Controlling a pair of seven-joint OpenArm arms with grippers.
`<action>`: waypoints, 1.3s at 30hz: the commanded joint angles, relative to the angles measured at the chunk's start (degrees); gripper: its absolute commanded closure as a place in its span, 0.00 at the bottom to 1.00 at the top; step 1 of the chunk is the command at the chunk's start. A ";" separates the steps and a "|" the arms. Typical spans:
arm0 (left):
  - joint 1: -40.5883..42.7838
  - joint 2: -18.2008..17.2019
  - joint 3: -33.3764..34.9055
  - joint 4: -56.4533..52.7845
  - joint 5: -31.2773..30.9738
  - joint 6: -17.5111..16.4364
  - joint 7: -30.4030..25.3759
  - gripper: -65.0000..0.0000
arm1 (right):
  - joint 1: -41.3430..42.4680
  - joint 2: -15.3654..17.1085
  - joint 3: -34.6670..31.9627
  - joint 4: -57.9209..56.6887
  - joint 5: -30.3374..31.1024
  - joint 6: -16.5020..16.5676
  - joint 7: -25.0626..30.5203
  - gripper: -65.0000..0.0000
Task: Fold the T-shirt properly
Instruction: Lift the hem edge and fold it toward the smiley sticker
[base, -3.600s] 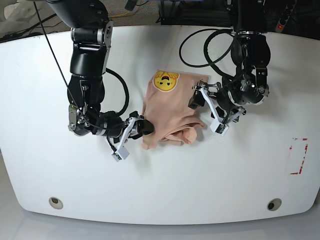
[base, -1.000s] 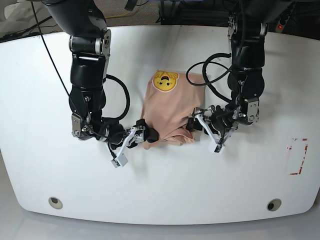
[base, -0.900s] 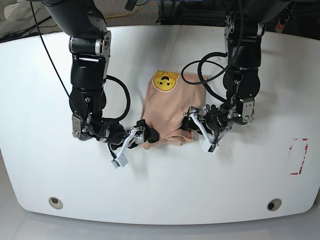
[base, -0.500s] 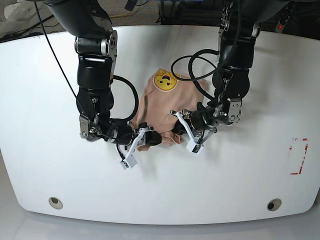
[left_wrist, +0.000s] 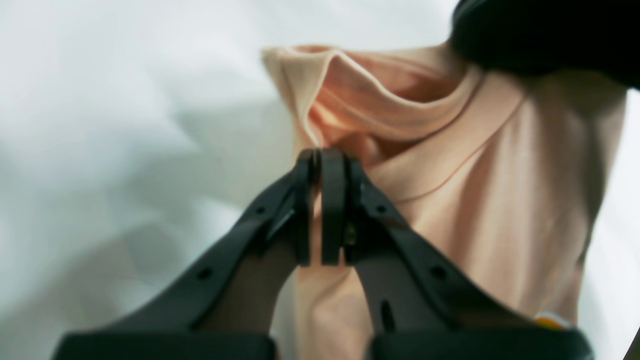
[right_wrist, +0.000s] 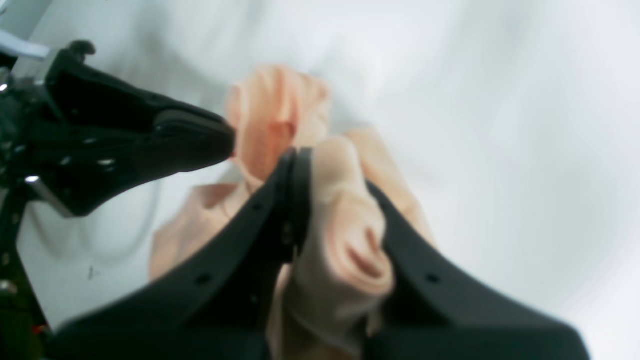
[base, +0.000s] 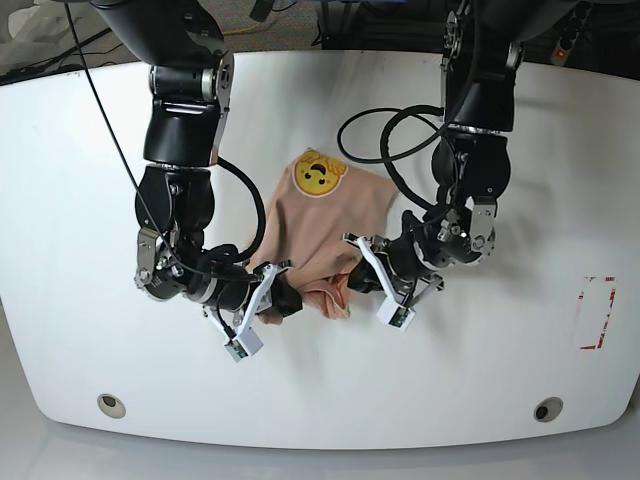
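The white bench (base: 500, 380) carries one garment and two arms. Its far edge is straight; its near corners are rounded, each with one small round fitting, two in all. One red-outlined rectangle is marked near its right edge.

Two black arms reach in from the far edge, one on each side of the garment, each trailing a looped black cable.

One T-shirt (base: 325, 215), peach-pink, lies near the middle of the bench, bunched and partly folded. One yellow bear-face print (base: 319, 172) shows at its far end, face up. The near end is gathered into a crumpled roll between the two claws. In the left wrist view a ribbed fold stands up just beyond the claw tips, and seams run across the smooth cloth.

Left gripper (left_wrist: 322, 165): jaws together, with a thin layer of the T-shirt (left_wrist: 450, 200) pinched between the tips; cloth shows in the slit between them. In the base view it sits at the right side of the near roll.

Right gripper (right_wrist: 320, 170): jaws clamped on a thick wad of the T-shirt (right_wrist: 345, 240), which bulges out between them. The other claw's black tip appears just beside this wad, touching the cloth.
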 joint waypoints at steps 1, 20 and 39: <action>-2.46 0.04 -0.04 1.07 -0.56 -0.37 -1.16 0.98 | 1.89 0.41 0.18 1.15 1.35 0.34 0.79 0.96; 0.62 -2.07 3.56 10.31 -0.82 -0.54 6.32 0.40 | 2.07 7.62 0.27 -7.38 1.44 0.34 11.52 0.21; 12.84 -6.91 10.15 15.32 -0.38 -0.54 5.97 0.41 | 1.36 3.22 -9.32 -1.23 1.35 0.34 6.50 0.36</action>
